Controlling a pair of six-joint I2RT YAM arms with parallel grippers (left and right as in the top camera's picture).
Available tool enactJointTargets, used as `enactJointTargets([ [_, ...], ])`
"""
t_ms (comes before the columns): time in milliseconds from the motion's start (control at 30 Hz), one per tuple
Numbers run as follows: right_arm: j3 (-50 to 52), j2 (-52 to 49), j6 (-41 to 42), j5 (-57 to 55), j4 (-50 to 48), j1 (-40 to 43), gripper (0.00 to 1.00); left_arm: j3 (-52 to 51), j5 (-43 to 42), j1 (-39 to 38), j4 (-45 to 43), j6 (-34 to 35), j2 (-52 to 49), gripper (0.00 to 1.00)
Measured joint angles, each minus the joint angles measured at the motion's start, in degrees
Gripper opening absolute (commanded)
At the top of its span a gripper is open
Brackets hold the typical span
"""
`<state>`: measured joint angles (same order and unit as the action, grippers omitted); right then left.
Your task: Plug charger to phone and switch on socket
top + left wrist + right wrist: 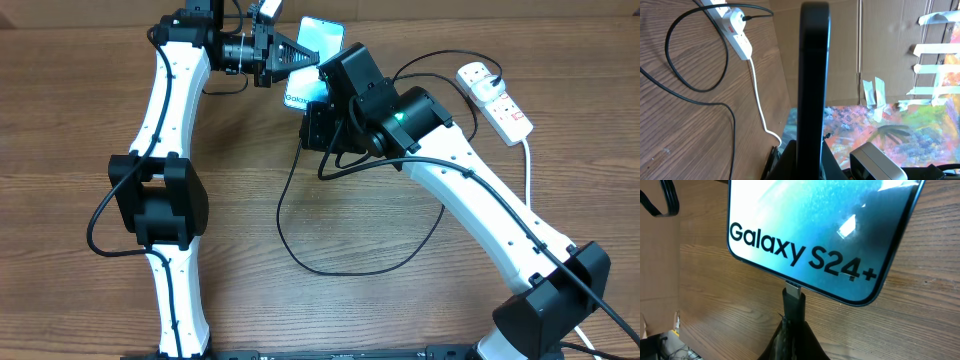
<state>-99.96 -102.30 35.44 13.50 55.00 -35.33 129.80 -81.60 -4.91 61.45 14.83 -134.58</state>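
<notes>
Overhead, 12 o'clock: phone (322,38), light blue screen showing, "Galaxy S24+" legible from right wrist view. Pinched from its 9 o'clock side by left tool (305,60), jaws closed onto the dark edges. From left wrist view, phone seen edge-on, clamped at its base.

Just toward 6 o'clock of phone: right tool (793,327), closed tight on black connector end of charger (793,305). Metal tip touching port in phone's bottom edge; depth of seating not readable. Rest of cable slack in a wide loop over counter (80,120), toward 6 o'clock from centre.

At 2 o'clock: socket (497,98), flat on counter, well apart from both tools. White plug (743,17) seated in it, thick white cord (758,90) trailing toward 5 o'clock. Red switches (730,27) visible; on or off not readable.
</notes>
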Motion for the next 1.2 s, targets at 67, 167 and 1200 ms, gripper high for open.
enactJointTargets([
  [67, 0.0, 0.0, -0.1, 0.0, 0.0, 0.0, 0.04, 0.0, 0.0, 0.0, 0.0, 0.0, 0.0, 0.04],
  [167, 0.0, 0.0, 0.0, 0.0, 0.0, 0.0, 0.04, 0.0, 0.0, 0.0, 0.0, 0.0, 0.0, 0.04],
  [1200, -5.2, -11.2, -4.0, -1.9, 19.2, 0.4, 0.64, 0.0, 66.2, 2.5, 17.5, -0.2, 0.0, 0.04],
])
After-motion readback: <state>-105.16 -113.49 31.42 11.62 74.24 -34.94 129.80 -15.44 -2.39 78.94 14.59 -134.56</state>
